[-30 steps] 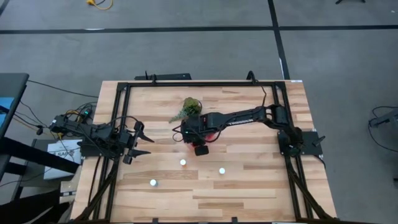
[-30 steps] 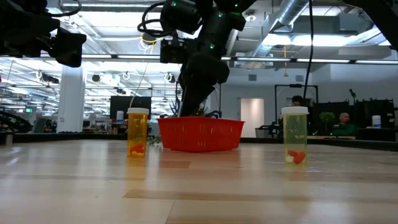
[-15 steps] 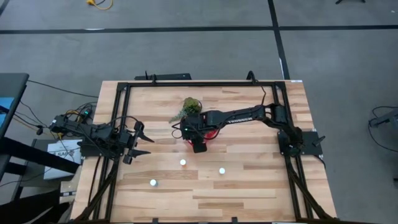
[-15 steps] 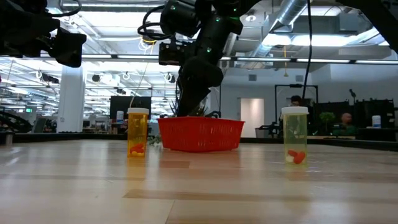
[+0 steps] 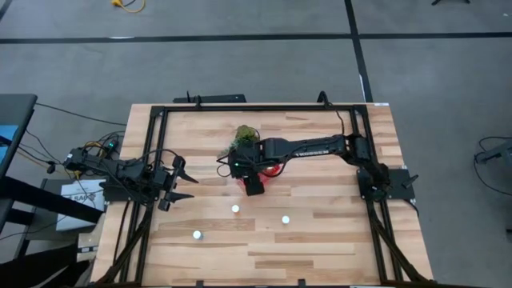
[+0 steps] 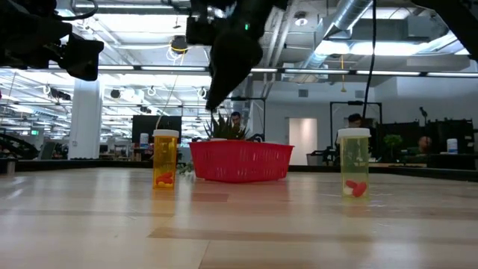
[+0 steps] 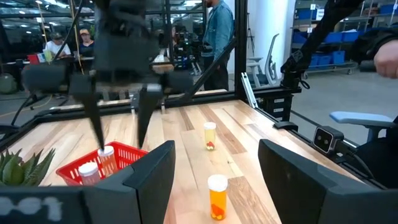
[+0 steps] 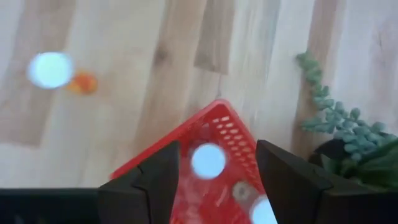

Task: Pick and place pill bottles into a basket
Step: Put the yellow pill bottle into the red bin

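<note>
The red basket (image 6: 240, 161) stands mid-table beside a green plant (image 5: 242, 136). It holds pill bottles, with white caps (image 8: 208, 160) showing inside it. My right gripper (image 8: 217, 149) hangs open above the basket (image 7: 102, 163), its fingers pointing down with nothing between them. Three more pill bottles stand upright on the near half of the table: one (image 5: 235, 209) in the middle, one (image 5: 286, 219) to its right, one (image 5: 197, 235) nearer and further left. My left gripper (image 5: 188, 182) waits open at the table's left side.
The plant's leaves (image 8: 336, 118) lie close to the basket's far side. The black frame rail (image 5: 152, 160) runs around the table edges. People stand in the room beyond the table (image 7: 217, 31). Bare wood lies between the standing bottles and the basket.
My right gripper has opened and risen from inside the basket to well above its rim, drifting slightly toward the table's far edge. The basket and the three bottles on the table have stayed put.
</note>
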Tool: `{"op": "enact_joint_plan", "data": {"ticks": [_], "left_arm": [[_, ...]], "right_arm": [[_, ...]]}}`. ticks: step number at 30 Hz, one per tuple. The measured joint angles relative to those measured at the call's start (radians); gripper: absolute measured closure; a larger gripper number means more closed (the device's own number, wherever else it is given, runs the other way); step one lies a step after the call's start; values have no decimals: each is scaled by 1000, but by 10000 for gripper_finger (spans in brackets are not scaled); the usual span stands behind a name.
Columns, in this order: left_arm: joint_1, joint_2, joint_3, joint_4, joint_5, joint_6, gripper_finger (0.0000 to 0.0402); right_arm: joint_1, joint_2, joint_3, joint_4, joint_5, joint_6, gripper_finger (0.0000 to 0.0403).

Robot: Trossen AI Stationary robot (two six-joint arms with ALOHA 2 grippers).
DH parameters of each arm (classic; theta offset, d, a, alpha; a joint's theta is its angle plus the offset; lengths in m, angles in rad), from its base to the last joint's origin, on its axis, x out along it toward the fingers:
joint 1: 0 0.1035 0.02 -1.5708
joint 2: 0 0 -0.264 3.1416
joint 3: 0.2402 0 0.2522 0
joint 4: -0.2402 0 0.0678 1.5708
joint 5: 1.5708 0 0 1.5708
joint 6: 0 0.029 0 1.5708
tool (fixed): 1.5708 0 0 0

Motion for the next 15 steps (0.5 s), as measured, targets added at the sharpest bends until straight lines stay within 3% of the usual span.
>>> {"op": "enact_joint_plan", "data": {"ticks": [9,15], "left_arm": [[0,0,0,0,0,0,180],[0,0,0,0,0,5,180]], "right_arm": [[107,-1,64,-283,-28,80,188],[187,-1,64,-364,-76,171,179]]}}
